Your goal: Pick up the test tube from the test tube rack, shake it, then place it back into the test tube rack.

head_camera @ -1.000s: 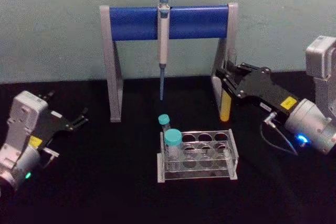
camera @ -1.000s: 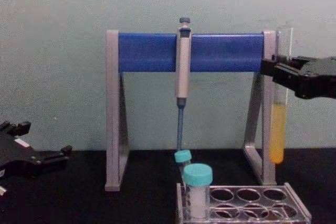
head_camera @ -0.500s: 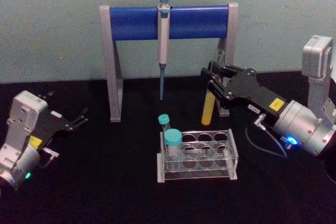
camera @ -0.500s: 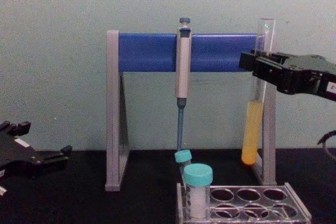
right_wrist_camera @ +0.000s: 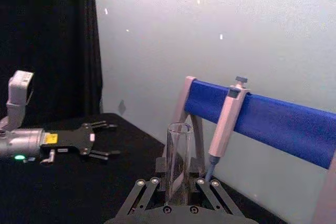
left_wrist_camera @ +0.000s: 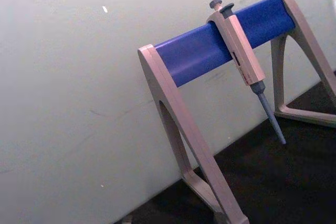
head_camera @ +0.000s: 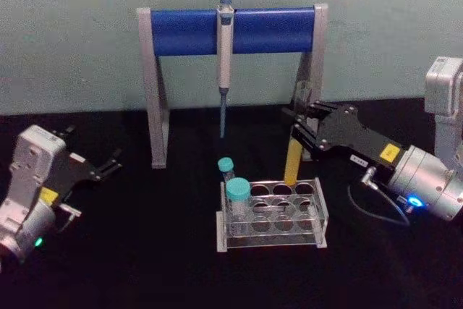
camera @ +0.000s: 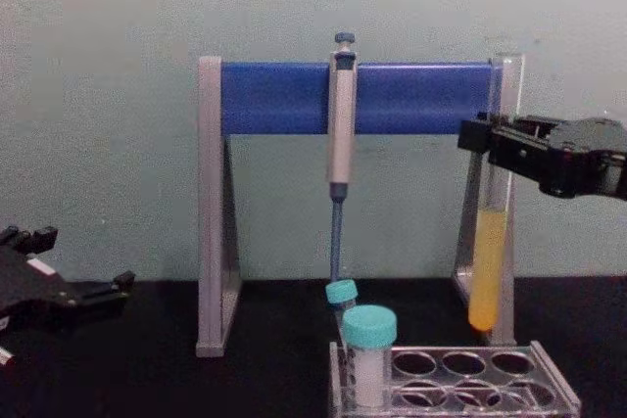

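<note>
My right gripper (head_camera: 299,119) is shut on the upper part of the test tube (head_camera: 292,162), a clear glass tube with yellow liquid in its lower half. The tube (camera: 487,263) hangs nearly upright, its bottom just above the back row of the test tube rack (head_camera: 319,215), a low clear plastic rack (camera: 554,379). In the right wrist view the tube's open top (right_wrist_camera: 178,156) stands between my fingers (right_wrist_camera: 139,183). My left gripper (head_camera: 108,164) rests open at the table's left, far from the rack.
A grey-and-blue pipette stand (head_camera: 181,32) with a grey pipette (head_camera: 225,48) hanging from it rises behind the rack, its right leg (camera: 505,193) close behind the tube. Two teal-capped tubes (head_camera: 238,195) stand in the rack's left end. The table is black.
My right gripper swung the tube left from beside the stand's right leg, tilting it on the way. Now it has come lower and nearly upright over the rack. The left arm stayed still.
</note>
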